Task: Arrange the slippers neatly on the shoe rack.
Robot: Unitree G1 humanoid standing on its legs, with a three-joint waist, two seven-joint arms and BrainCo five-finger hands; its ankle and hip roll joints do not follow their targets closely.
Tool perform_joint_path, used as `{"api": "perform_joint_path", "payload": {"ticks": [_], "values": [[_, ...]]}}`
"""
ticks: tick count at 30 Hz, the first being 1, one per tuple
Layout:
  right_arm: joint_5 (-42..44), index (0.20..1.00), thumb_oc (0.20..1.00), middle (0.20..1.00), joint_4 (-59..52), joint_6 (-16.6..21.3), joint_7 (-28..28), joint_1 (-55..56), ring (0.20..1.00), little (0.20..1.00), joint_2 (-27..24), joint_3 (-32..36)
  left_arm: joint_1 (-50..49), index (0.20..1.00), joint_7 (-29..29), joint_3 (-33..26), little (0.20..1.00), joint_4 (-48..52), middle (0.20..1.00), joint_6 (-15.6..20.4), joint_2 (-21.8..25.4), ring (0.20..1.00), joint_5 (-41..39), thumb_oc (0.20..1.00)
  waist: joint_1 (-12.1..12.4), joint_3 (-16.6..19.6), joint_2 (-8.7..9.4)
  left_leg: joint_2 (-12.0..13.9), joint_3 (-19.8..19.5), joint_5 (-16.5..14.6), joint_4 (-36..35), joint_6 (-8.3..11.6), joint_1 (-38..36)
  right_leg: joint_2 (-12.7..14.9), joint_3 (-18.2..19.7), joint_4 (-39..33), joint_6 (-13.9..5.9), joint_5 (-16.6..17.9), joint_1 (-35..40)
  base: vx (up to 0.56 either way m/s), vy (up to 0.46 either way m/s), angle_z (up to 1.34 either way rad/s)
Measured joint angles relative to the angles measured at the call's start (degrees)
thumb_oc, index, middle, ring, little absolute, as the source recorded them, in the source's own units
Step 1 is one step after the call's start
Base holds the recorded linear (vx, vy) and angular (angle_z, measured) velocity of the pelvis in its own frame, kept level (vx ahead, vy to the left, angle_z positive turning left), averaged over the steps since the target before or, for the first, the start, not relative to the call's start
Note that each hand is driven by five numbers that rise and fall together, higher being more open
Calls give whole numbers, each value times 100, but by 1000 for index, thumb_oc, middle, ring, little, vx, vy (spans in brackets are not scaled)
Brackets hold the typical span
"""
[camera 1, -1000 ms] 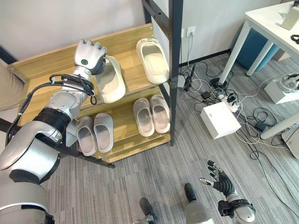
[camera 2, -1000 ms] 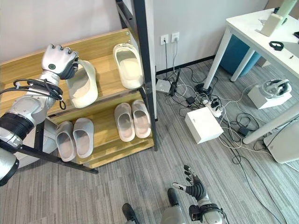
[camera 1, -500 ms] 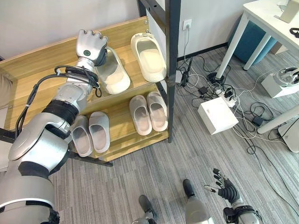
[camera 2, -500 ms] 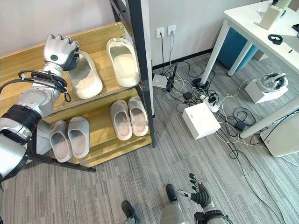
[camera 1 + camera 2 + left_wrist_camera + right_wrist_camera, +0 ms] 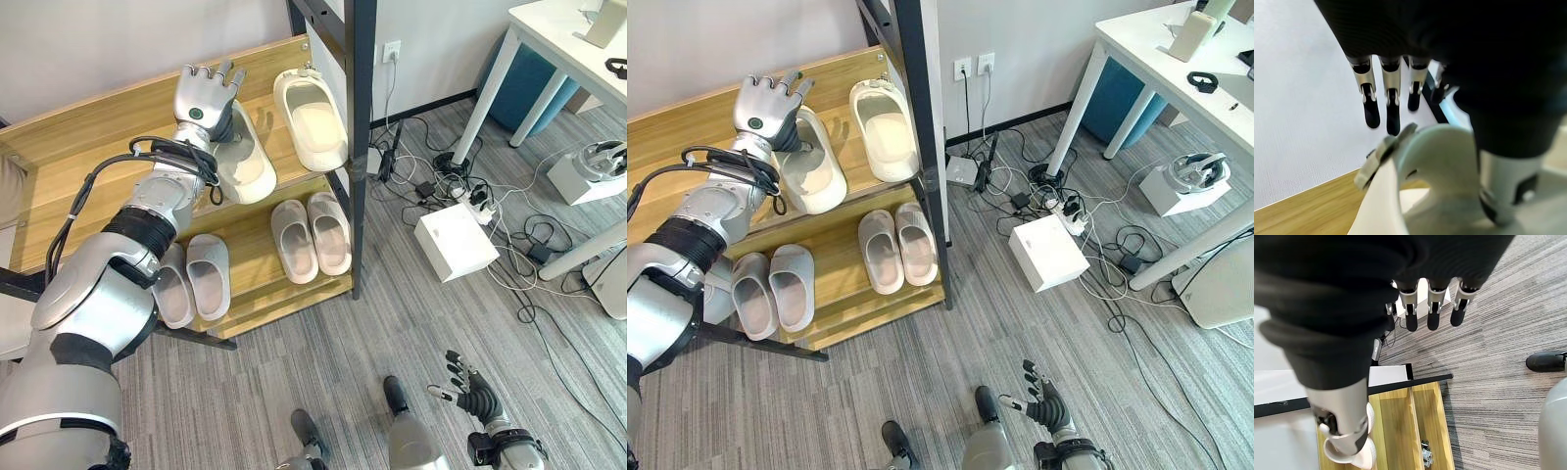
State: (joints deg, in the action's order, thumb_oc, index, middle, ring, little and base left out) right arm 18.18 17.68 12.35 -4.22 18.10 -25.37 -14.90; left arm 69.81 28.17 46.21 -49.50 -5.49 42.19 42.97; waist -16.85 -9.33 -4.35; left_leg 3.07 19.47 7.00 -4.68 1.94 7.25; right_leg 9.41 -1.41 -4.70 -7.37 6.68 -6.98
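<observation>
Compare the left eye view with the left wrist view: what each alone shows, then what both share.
Left eye alone: a second cream slipper, two slipper pairs on the lower shelf, the right hand. Left wrist alone: straight fingers above the slipper's strap. Shared: the left hand at a cream slipper on the upper shelf.

The wooden shoe rack [image 5: 98,127] carries two cream slippers [image 5: 312,117] above, four grey slippers [image 5: 312,235] below.
</observation>
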Motion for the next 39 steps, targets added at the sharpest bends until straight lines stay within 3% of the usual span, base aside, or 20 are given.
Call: {"api": "perform_joint_path", "payload": {"ticks": [1, 3, 6, 9, 10, 11, 14, 18, 21, 22, 23, 27, 35, 39], "values": [[0, 1000, 1000, 1000, -4, -9, 7, -107, 1000, 1000, 1, 0, -26, 1000, -32, -152, 1000, 164, 1000, 52, -32, 1000, -182, 1000, 48, -40, 20, 1, -13, 0, 0, 0, -43, -5, -15, 0, -6, -6, 60, 1, -55, 8], [-3, 1000, 1000, 1000, 18, -53, -1, -278, 1000, 1000, 42, 8, -451, 1000, -112, -1273, 1000, 795, 1000, 245, -448, 1000, -949, 1000, 102, -66, 57, 1, -53, -2, -2, 3, -125, -3, -56, -1, -10, -21, 165, -1, -50, 12], [-5, 1000, 1000, 1000, 55, -91, -41, -731, 1000, 1000, 133, 7, -841, 1000, -130, -2003, 1000, 1143, 1000, 646, -1130, 1000, -2621, 1000, 166, -66, 62, 0, -206, -2, -2, 0, -184, 4, -197, -1, -11, -53, 297, -8, -49, 21], [-7, 1000, 1000, 1000, 403, -243, -124, -1418, 1000, 1000, 240, -13, -1217, 1000, -140, -2223, 1000, 1608, 1000, 861, -1496, 1000, -3994, 1000, 239, -61, 58, -4, -276, -1, -23, -2, -193, 4, -250, -2, -9, -56, 344, 13, -45, 14], [-6, 1000, 1000, 1000, 561, -410, -316, -1999, 1000, 1000, 309, -121, -1848, 1000, -327, -2216, 1000, 2677, 1000, 1221, -1851, 1000, -5373, 1000, 460, -15, 59, -15, -344, 5, 0, -9, -311, 1, -335, -2, -8, -80, 514, 47, -71, 23], [-2, 1000, 1000, 1000, 656, -421, -330, -2240, 1000, 1000, 374, -252, -1913, 1000, -368, -2206, 1000, 2782, 1000, 1295, -1969, 1000, -5680, 1000, 623, 28, 51, -19, -382, 6, 1, -10, -328, 1, -373, -1, -9, -87, 575, 51, -65, 26], [104, 1000, 1000, 1000, 1359, -670, -510, -2620, 1000, 1000, 514, -464, -2204, 1000, -557, -2099, 1000, 2844, 1000, 1382, -2267, 1000, -6595, 1000, 673, 252, 83, -19, -550, 7, 1, -8, -365, 4, -524, -5, 11, -150, 657, 34, -23, 31], [104, 1000, 1000, 1000, 1340, -682, -535, -2510, 1000, 1000, 644, -480, -2230, 1000, -575, -2178, 1000, 2679, 1000, 1378, -2004, 1000, -6709, 1000, 761, 372, 75, -32, -611, 6, 0, -8, -362, 6, -610, -5, 13, -177, 681, 23, 4, 6], [91, 1000, 1000, 1000, -418, -611, -309, -909, 1000, 1000, 472, -266, -2959, 1000, -588, -2788, 1000, 3397, 1000, 1477, -1577, 1000, -6544, 1000, 621, 399, 76, -39, -561, 3, 1, -4, -424, 5, -559, -3, -7, -192, 709, -2, 8, -7], [84, 1000, 1000, 1000, -674, -522, -200, -350, 1000, 1000, 442, -183, -3112, 1000, -559, -2961, 1000, 3372, 1000, 1480, -1457, 1000, -6462, 1000, 592, 413, 103, -35, -530, 2, 1, -5, -461, 14, -526, -4, -8, -194, 726, -6, -6, -24], [-37, 1000, 1000, 1000, -540, -683, -77, 9, 1000, 1000, 217, -232, -3135, 1000, -476, -3156, 1000, 3167, 1000, 1479, -1343, 1000, -6373, 1000, 534, 427, 191, -20, -469, -13, -2, -8, -490, 13, -477, -4, -8, -197, 753, -3, -8, -22], [-256, 1000, 1000, 1000, -163, -665, -19, 62, 1000, 1000, 152, -96, -3135, 1000, -441, -3075, 1000, 2737, 1000, 1464, -1361, 1000, -6142, 1000, 360, 432, 244, -10, -446, -107, -41, 62, -506, 15, -406, -36, -52, -236, 692, 11, -5, -13], [-355, 1000, 1000, 1000, 278, -642, -16, -376, 1000, 1000, 186, -117, -3065, 1000, -578, -2731, 1000, 1593, 1000, 1217, -1504, 1000, -5953, 1000, 314, 560, 37, -12, -355, -133, -42, 21, -356, 37, -335, -37, -4, -189, 464, 7, 3, -9], [-354, 1000, 1000, 1000, 498, -655, -24, -662, 1000, 1000, 198, -279, -2828, 1000, -632, -2554, 1000, 1064, 1000, 1147, -1786, 1000, -5957, 1000, 313, 514, -2, -40, -337, -40, -39, -15, -294, 63, -339, -37, -92, -122, 392, -4, 1, -1]]}}
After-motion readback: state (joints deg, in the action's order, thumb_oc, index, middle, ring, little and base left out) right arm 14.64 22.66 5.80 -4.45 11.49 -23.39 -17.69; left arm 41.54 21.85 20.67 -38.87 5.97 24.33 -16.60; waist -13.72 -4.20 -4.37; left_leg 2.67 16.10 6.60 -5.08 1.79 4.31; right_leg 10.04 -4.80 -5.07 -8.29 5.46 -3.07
